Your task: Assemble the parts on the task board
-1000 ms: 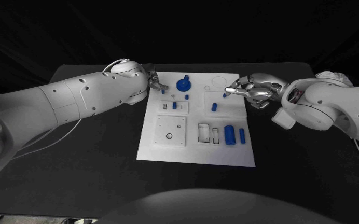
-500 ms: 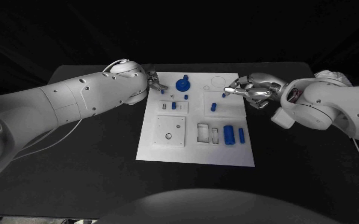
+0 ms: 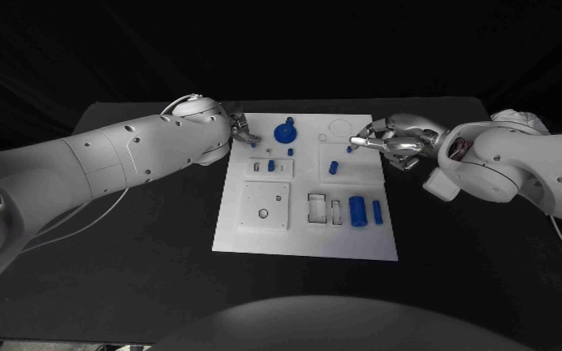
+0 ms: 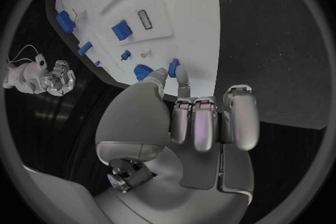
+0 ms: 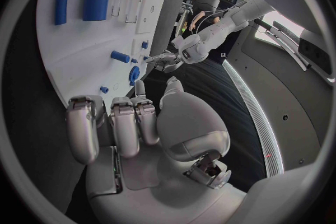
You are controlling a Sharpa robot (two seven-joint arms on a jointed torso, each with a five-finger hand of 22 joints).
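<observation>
Table [image 3: 140, 245]: black; I see the task board lying flat in the middle of it.
Task board [image 3: 304, 233]: white plate, long axis running away from the robot, with raised white blocks and slots.
Left hand [image 3: 243, 131]: at the board's far left corner; in the left wrist view its fingers [image 4: 203, 123] are curled in side by side, with thumb and one fingertip meeting at a small blue piece [image 4: 174, 64] (held or only touched, I cannot tell).
Right hand [image 3: 392, 141]: at the board's far right edge, fingers curled in; I see nothing in it.
Blue cylinder [image 3: 357, 210]: largest part, lying near the board's near right, long axis along the board's length.
Blue bar [image 3: 377, 211]: slimmer, just beside the cylinder, parallel to it.
Blue round part [image 3: 287, 132]: near the far edge, close to the left hand.
Blue peg [image 3: 334, 167]: small, mid-board.
</observation>
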